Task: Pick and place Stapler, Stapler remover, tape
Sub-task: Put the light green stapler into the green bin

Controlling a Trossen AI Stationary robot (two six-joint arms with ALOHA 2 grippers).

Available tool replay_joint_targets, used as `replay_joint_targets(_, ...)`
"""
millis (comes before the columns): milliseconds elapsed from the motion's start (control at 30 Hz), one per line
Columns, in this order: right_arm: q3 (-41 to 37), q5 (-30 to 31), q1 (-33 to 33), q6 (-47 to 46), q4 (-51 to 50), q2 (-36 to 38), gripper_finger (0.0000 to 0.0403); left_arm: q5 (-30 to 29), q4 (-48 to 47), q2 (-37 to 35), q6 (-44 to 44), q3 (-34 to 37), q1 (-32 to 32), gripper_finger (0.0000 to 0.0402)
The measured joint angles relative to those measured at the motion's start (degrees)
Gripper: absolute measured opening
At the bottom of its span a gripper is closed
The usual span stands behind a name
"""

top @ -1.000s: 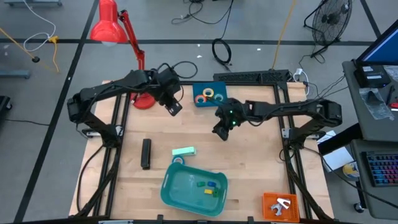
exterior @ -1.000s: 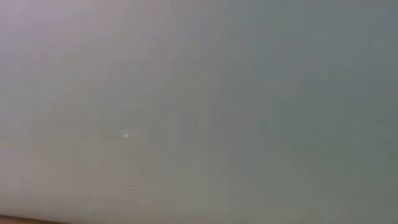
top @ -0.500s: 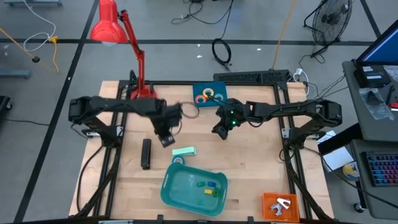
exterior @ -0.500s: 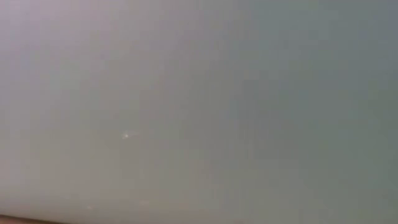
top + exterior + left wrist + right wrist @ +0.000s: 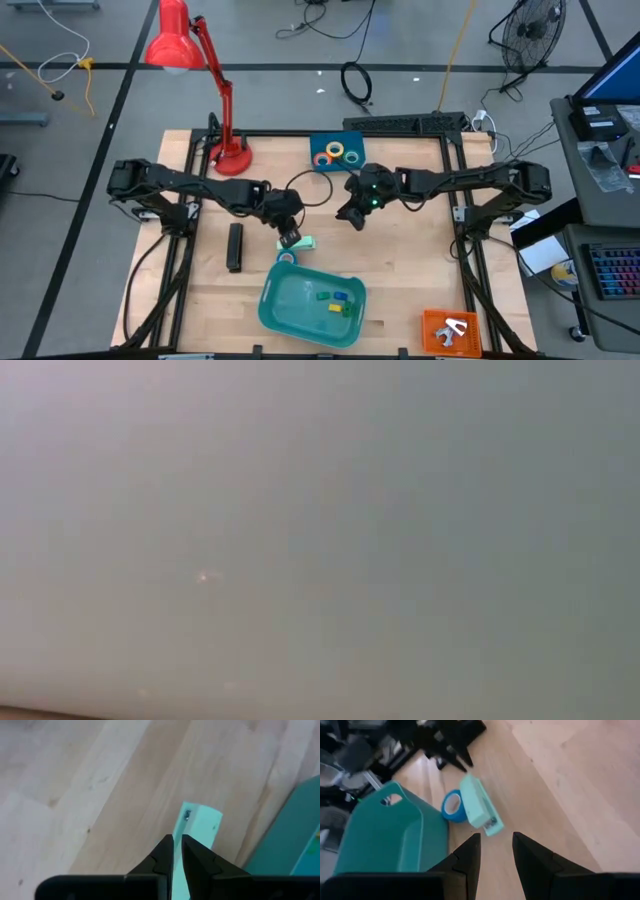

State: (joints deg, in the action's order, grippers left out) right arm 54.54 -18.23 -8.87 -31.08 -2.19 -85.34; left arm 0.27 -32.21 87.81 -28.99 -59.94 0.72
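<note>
The left arm reaches from nine o'clock toward the table's centre, its left gripper [image 5: 290, 238] pointing down, fingers [image 5: 162, 857] nearly together with a thin gap. The right arm extends from three o'clock; the right gripper [image 5: 354, 215] hangs mid-table, fingers [image 5: 467, 855] parted.

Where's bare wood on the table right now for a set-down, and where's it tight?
Free: the wood between the black stapler and the table's left edge, and the stretch between the teal bin and the orange tray. Tight: the middle, where the left gripper hangs over the mint-green block beside the blue tape roll.
</note>
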Motion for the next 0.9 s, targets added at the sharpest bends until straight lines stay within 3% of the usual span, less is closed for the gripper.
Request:
replay_joint_targets(133,0.0,0.0,0.4,-1.6,1.8,0.0,0.0109,1.4,0.6,0.0,3.6,0.0,0.5,0.0066)
replay_joint_targets(367,0.0,-0.1,0.4,-2.8,1.8,0.0,0.0109,1.7,-0.8,0.1,8.4,0.0,3.2,0.0180)
replay_joint_targets(500,0.0,0.0,0.4,-2.8,1.6,0.0,0.0109,1.1,-0.6,0.8,7.9,0.0,4.0,0.0221)
replay_joint_targets(633,0.0,0.0,0.4,-2.8,1.3,0.0,0.0109,1.2,0.4,3.2,6.8,0.0,4.6,0.0230)
replay_joint_targets(900,0.0,0.0,0.4,-2.5,-0.2,0.0,0.0109,2.0,4.9,9.0,6.9,0.0,5.4,0.0208)
